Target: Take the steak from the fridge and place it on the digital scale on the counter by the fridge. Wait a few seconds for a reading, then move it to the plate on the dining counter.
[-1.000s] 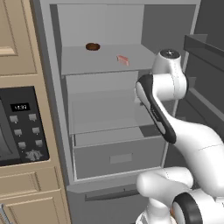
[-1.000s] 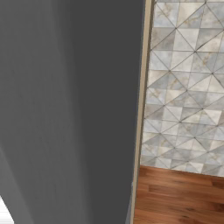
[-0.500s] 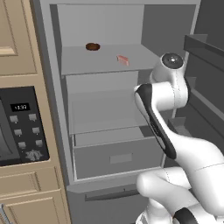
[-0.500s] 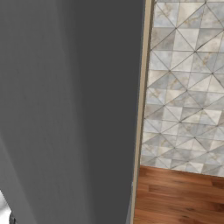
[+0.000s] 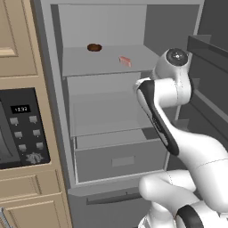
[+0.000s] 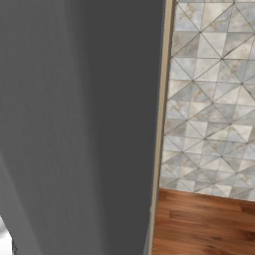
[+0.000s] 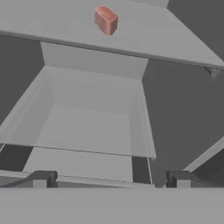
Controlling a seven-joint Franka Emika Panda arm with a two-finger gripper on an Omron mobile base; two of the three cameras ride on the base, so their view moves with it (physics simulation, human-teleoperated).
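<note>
The fridge stands open in front of me. The steak, a small pinkish-red slab, lies on its upper shelf, right of centre. In the hand view the steak sits near the top, on the shelf above and beyond my gripper. The gripper is open, its two dark fingertips wide apart with nothing between them, level with the lower shelves. The digital scale, the plate and both counters are out of view.
A dark brown doughnut-like item rests further back and left on the same shelf. A grey drawer sits below the shelves. The fridge door's racks stand to my right. An oven panel in beige cabinetry is on the left.
My arm has shifted slightly to the right in front of the fridge. The steak has not moved and the gripper stays open.
</note>
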